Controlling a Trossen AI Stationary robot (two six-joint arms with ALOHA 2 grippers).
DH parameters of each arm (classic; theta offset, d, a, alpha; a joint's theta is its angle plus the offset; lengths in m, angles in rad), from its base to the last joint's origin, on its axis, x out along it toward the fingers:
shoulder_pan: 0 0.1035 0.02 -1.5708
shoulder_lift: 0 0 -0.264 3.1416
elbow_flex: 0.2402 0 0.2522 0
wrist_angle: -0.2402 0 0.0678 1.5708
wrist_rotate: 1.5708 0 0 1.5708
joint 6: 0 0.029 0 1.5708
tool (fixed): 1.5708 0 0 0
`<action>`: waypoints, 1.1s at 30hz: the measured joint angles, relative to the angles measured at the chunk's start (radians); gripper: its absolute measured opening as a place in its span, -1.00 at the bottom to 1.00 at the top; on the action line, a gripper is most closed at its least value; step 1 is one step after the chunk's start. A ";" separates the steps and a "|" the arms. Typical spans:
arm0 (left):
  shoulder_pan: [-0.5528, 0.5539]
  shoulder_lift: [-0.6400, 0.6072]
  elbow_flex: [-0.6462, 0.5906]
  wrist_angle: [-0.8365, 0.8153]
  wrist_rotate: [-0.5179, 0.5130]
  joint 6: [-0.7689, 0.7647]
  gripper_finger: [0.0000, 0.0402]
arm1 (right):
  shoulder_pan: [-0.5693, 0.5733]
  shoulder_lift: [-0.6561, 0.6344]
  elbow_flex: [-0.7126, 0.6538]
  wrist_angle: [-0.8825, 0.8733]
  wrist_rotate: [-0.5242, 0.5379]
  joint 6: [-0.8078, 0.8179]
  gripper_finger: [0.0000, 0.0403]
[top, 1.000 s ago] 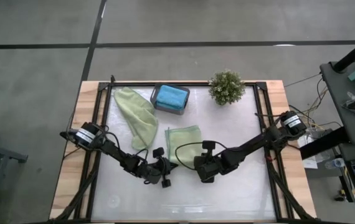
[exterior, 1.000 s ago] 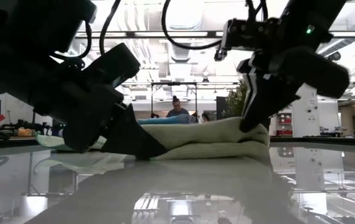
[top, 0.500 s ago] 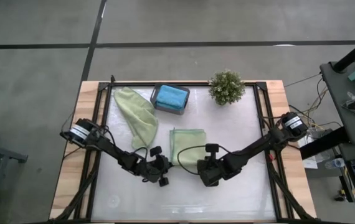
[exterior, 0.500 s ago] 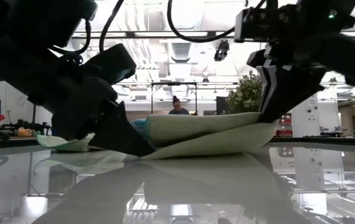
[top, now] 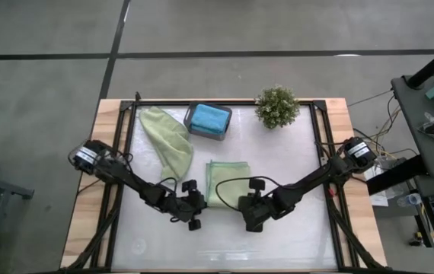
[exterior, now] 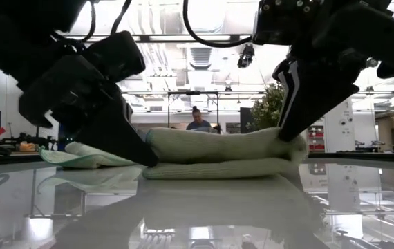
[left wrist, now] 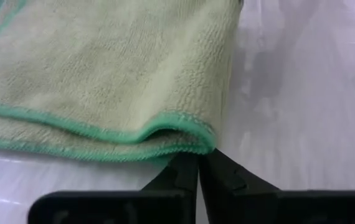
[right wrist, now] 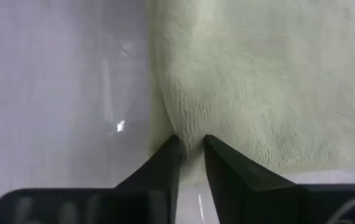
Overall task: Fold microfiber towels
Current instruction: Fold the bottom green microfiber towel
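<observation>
We see a loose sage green towel (top: 167, 142) lying crumpled on the left of the tabletop (top: 293, 160). Just right of it, a dark grey tray (top: 207, 122) holds a folded teal-blue towel (top: 208, 117), with a potted plant (top: 277, 106) farther right.

In the middle lies the folded sage green towel (top: 228, 181). The left gripper (top: 192, 209) sits at its near left corner, fingers (left wrist: 184, 177) pressed together on the hem. The right gripper (top: 252, 213) is at the near right corner, fingers (right wrist: 165, 163) slightly apart at a fold of cloth.

The glossy white tabletop is open along the near edge and right side. Beyond, a person (exterior: 198, 121) sits in the workshop.
</observation>
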 joint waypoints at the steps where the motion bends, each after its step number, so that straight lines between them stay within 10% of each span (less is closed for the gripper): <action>1: 0.000 -0.015 0.000 -0.023 0.010 0.001 -1.00 | 0.000 0.000 0.001 0.005 -0.006 -0.005 -0.65; 13: -0.001 -0.176 -0.006 -0.186 0.111 0.028 -1.00 | 0.005 -0.065 0.023 -0.033 -0.099 -0.124 -0.43; 21: 0.009 -0.099 -0.018 0.139 0.002 0.183 -1.00 | -0.016 -0.069 -0.001 0.065 0.190 -0.232 -0.51; 33: 0.015 0.025 -0.016 0.140 0.076 0.124 -1.00 | -0.167 -0.068 -0.157 0.297 0.215 -0.322 -0.53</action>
